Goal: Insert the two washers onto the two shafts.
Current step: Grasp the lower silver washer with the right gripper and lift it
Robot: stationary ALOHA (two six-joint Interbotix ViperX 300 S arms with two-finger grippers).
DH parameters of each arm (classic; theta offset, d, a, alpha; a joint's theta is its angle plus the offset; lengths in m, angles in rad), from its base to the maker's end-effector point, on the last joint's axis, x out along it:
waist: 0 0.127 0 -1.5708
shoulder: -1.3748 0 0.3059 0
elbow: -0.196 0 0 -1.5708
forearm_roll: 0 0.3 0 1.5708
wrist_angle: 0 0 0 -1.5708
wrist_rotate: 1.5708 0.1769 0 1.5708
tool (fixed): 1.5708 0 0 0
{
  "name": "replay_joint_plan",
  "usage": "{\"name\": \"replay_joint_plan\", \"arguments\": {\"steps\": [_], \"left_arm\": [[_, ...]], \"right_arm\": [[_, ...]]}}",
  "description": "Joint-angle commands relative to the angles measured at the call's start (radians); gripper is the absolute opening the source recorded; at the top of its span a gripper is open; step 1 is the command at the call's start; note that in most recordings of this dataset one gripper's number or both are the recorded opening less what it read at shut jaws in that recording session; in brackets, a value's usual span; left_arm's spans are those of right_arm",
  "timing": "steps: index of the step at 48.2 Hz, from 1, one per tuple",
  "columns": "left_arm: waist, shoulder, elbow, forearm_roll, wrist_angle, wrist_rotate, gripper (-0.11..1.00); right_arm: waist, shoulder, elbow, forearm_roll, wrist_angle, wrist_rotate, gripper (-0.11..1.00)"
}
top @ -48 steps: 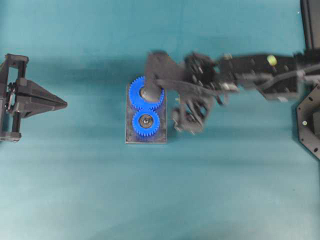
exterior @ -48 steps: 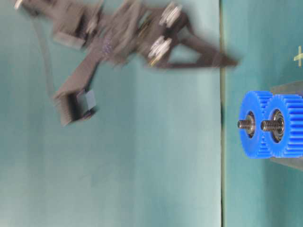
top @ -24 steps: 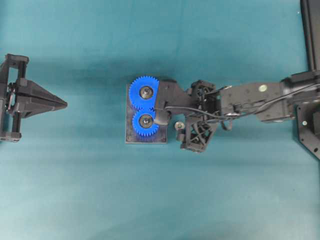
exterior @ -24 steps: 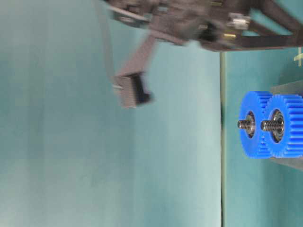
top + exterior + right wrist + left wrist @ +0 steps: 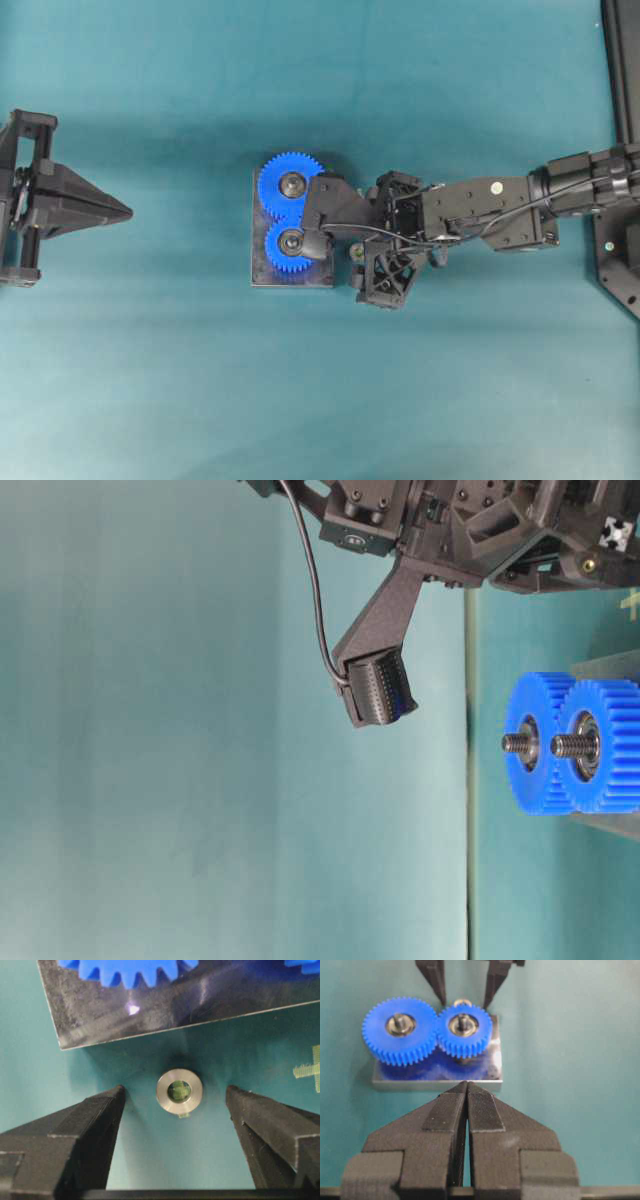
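Note:
The washer [image 5: 179, 1091], a small silver ring, lies flat on the teal table just off the edge of the metal plate [image 5: 150, 1007]. My right gripper [image 5: 175, 1092] hangs open over it, one finger on each side and both clear of the ring. Two blue gears [image 5: 291, 186] [image 5: 290, 244] sit on that plate, each with a threaded shaft [image 5: 515, 743] [image 5: 562, 745] standing out of its hub. In the left wrist view the washer [image 5: 462, 1002] shows behind the nearer gear. My left gripper [image 5: 128, 211] rests far to the left, shut and empty.
The plate's edge [image 5: 334, 240] lies close beside the right gripper's fingers. The right arm [image 5: 480, 205] stretches in from the right edge. Open teal table surrounds the plate on the near and left sides.
The right arm has pulled back from above the gears and come down beside the plate, its open fingers now either side of the washer. The left arm has not moved.

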Motion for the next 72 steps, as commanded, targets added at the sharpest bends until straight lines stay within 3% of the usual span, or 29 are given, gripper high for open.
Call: {"name": "replay_joint_plan", "arguments": {"steps": [1, 10, 21, 29, 47, 58, 72], "left_arm": [[-0.002, 0.003, -0.028, 0.002, -0.005, -0.002, 0.00], [-0.003, 0.003, -0.029, 0.002, -0.005, -0.002, 0.00], [-0.003, 0.005, -0.031, 0.003, -0.005, -0.002, 0.00], [-0.003, 0.005, -0.032, 0.002, -0.005, -0.003, 0.00], [-0.003, 0.006, -0.031, 0.003, -0.005, -0.003, 0.00], [-0.003, 0.006, -0.029, 0.003, -0.005, -0.003, 0.00], [-0.003, 0.006, -0.029, 0.003, -0.005, -0.003, 0.00]], "right_arm": [[0.003, -0.008, -0.015, 0.000, -0.012, 0.014, 0.86], [0.003, -0.002, -0.015, 0.000, -0.018, 0.017, 0.82], [0.003, 0.000, -0.009, 0.002, -0.020, 0.017, 0.56], [0.003, -0.002, -0.009, 0.002, -0.020, 0.017, 0.31], [0.003, -0.080, -0.040, 0.002, 0.069, 0.017, 0.31], [0.003, -0.141, -0.137, -0.006, 0.192, 0.011, 0.31], [0.003, -0.107, -0.273, -0.012, 0.201, -0.015, 0.31]]}}
